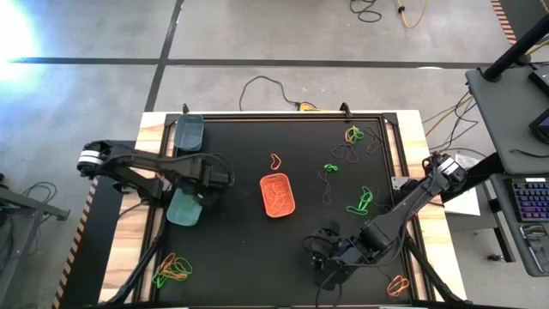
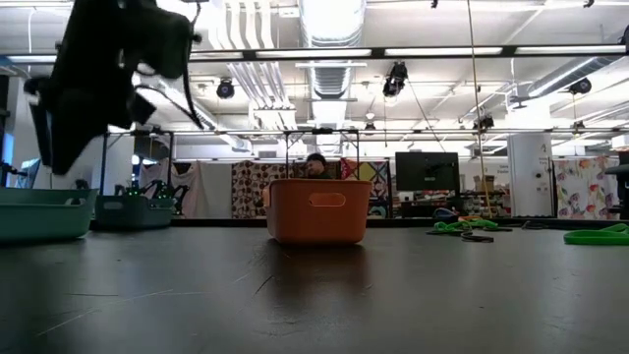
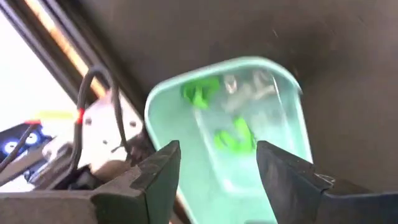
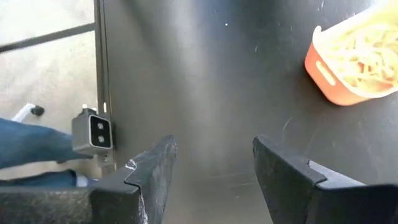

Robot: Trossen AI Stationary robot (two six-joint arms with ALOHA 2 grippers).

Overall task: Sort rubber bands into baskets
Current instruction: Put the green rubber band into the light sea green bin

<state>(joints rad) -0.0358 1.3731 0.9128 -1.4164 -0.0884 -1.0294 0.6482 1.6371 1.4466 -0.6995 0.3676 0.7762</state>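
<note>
My left gripper (image 1: 204, 190) is open and empty, above the light teal-green basket (image 1: 184, 209) at the table's left. In the left wrist view its fingers frame that basket (image 3: 273, 124), which holds green rubber bands (image 3: 235, 135). My right gripper (image 1: 321, 252) is open and empty over bare table near the front edge. The orange basket (image 1: 279, 195) stands mid-table with orange bands in it. The dark grey-teal basket (image 1: 189, 133) stands at the far left. Loose bands lie at the right (image 1: 360, 202), far right (image 1: 355, 136), mid-table (image 1: 274, 160), near left (image 1: 171, 268) and near right (image 1: 396, 285).
The low view shows the orange basket (image 2: 319, 209) in the middle, the teal-green basket (image 2: 44, 213) at left and green bands (image 2: 598, 236) at right. A small camera block (image 4: 92, 132) sits at the table's near edge, with a person's leg (image 4: 25, 152) beyond it.
</note>
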